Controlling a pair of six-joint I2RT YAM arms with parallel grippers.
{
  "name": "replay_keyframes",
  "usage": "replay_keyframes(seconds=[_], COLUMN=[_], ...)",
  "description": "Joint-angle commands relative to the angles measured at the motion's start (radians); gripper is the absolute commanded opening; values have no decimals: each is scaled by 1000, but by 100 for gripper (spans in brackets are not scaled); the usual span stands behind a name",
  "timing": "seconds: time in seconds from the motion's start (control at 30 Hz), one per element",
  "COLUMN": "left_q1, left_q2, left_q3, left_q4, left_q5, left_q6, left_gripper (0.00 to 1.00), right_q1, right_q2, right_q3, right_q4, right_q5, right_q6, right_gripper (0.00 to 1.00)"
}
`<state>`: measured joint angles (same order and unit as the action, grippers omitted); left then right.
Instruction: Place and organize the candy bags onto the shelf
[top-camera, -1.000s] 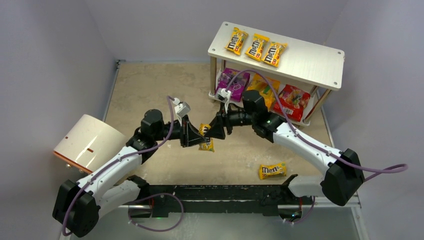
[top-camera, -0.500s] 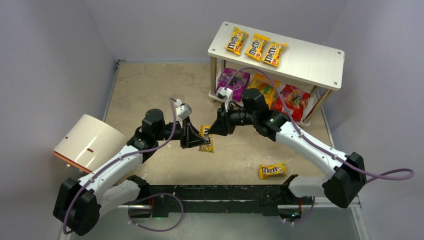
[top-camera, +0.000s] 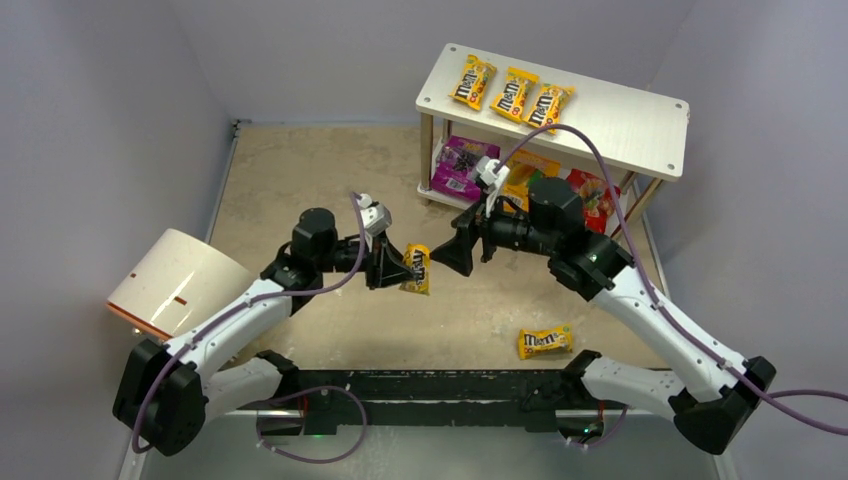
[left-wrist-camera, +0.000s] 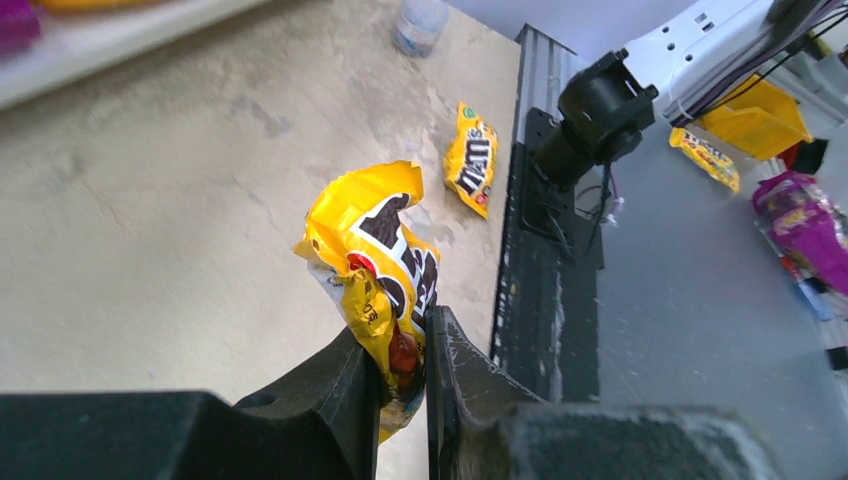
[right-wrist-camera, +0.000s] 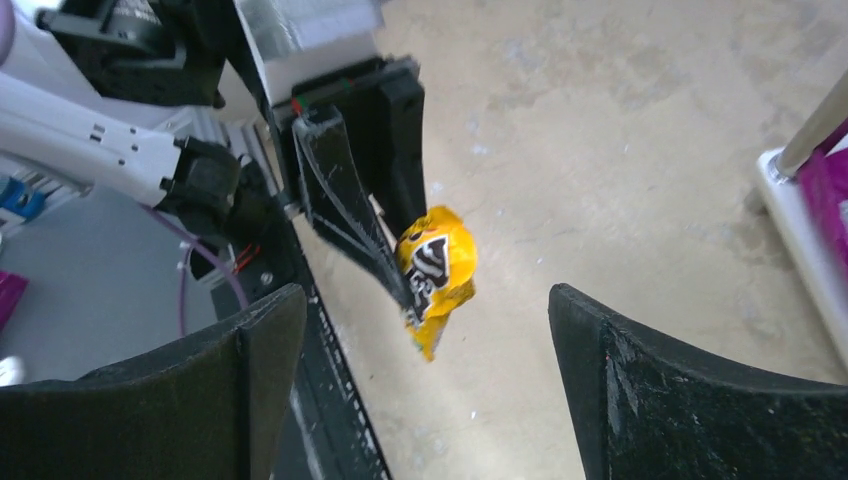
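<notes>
- top view: the left gripper (top-camera: 392, 268) is clamped on a yellow packet (top-camera: 416, 268), which hangs off the table (top-camera: 300, 170) and sticks out past the fingertips.
- the right gripper (top-camera: 452, 255) faces it from the other side, jaws spread wide. it is just beside the packet and does not touch it.
- a second yellow packet (top-camera: 545, 342) lies flat on the table, nearer the arm bases than both grippers and off to the right gripper's side.
- the shelf (top-camera: 620, 125) stands beyond the right gripper. three yellow packets (top-camera: 513, 93) lie in a row on its top board.
- a purple pouch (top-camera: 458, 165) and an orange pouch (top-camera: 520, 170) sit on the lower board. a red pouch (top-camera: 598, 195) seems to sit there too, mostly hidden by the right arm.
- a white-and-tan cylinder (top-camera: 180, 285) sits well apart from the left gripper, on its outer side.
- left wrist view: the left gripper (left-wrist-camera: 402, 350) has its two fingers pressed together on the lower part of the yellow packet (left-wrist-camera: 375, 250), which is crumpled and rises above them.
- the second yellow packet (left-wrist-camera: 472, 157) lies ahead of the fingers, next to the black rail (left-wrist-camera: 540, 250).
- right wrist view: the right gripper (right-wrist-camera: 425, 295) has its fingers wide apart with nothing between them in contact.
- the yellow packet (right-wrist-camera: 437, 265) hangs ahead in the gap, pinched at its edge by the left gripper (right-wrist-camera: 400, 270).
- an edge of the shelf (right-wrist-camera: 800, 230) shows to the right of the fingers.
</notes>
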<state>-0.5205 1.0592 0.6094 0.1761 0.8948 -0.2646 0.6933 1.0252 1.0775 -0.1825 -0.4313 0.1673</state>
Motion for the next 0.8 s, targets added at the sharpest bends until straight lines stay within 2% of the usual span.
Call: replay_keyframes(seconds=[0.0,0.23,0.37,0.5,0.6,0.67,0.77], left_q1=[-19,-105,-136,-142,-150,-155,-166], left_q2=[45,103,125,160,195,215,232], left_q3=[89,241,297,331,361,384,398], left_q4=[76,-162,-251,-259,-275,-291,-305], left_q5=[42,20,-12,1,-6,-10,-13], left_q6=[207,583,668,669,669,674,689], left_gripper=[0,0,0,0,0,0,0], right_q1=[0,0,0,1,2,2,2], right_q2=[55,104,154,182,203,212,216], right_q3=[113,190,229,243,254,254,248], right_q4=[-219,-333,-387,-396,-410,-414,-416], right_q5=[-46,-14,-3,-21,-22,-18,7], right_q6=[-20,-8,-24,-47,-52,-54,-50], right_gripper=[92,83,78,73,60,43,34])
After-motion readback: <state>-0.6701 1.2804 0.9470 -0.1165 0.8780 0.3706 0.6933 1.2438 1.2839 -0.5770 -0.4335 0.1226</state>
